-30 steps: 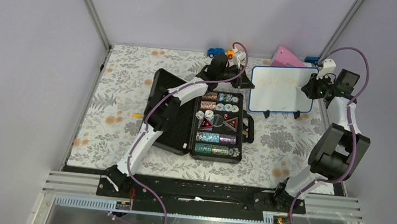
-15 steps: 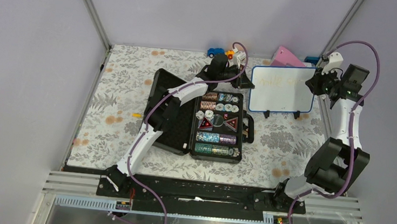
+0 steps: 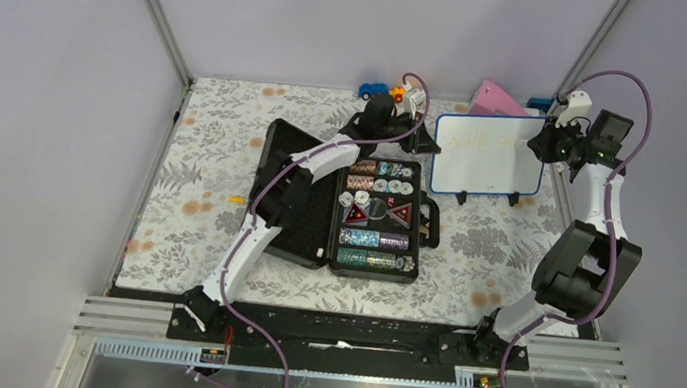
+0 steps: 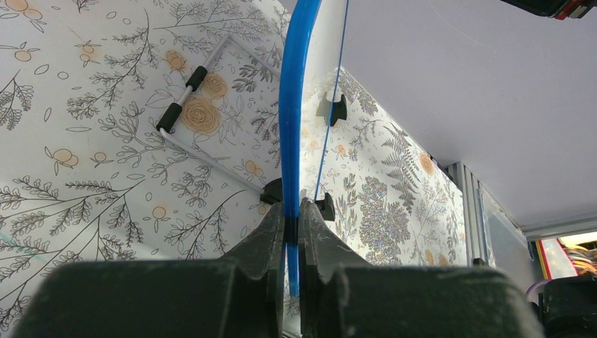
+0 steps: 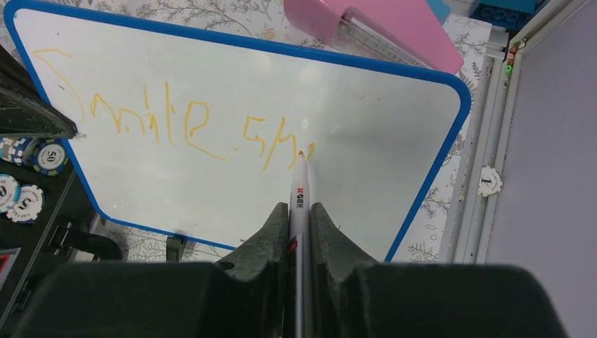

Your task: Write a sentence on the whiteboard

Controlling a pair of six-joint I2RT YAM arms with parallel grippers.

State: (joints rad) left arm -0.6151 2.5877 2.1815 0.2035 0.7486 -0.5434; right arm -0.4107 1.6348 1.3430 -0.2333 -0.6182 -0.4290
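The whiteboard (image 3: pixel 489 155), white with a thin blue frame, stands tilted at the back right of the table on two black feet. My left gripper (image 3: pixel 426 145) is shut on its left edge; the left wrist view shows the blue frame (image 4: pixel 290 127) edge-on, pinched between the jaws (image 4: pixel 291 215). My right gripper (image 3: pixel 544 146) is shut on a white marker (image 5: pixel 299 197), whose tip rests on the board (image 5: pixel 366 127) at the end of the sentence (image 5: pixel 176 123), pale orange handwriting reading roughly "Smile" plus a few more letters.
An open black case (image 3: pixel 377 218) of poker chips lies left of the board, its lid (image 3: pixel 286 189) flat beside it. A pink wedge (image 3: pixel 496 99) and toy cars (image 3: pixel 386 91) sit at the back edge. The enclosure's metal frame post (image 5: pixel 486 127) stands just right of the board.
My right gripper rose a little. The left arm and board stayed put.
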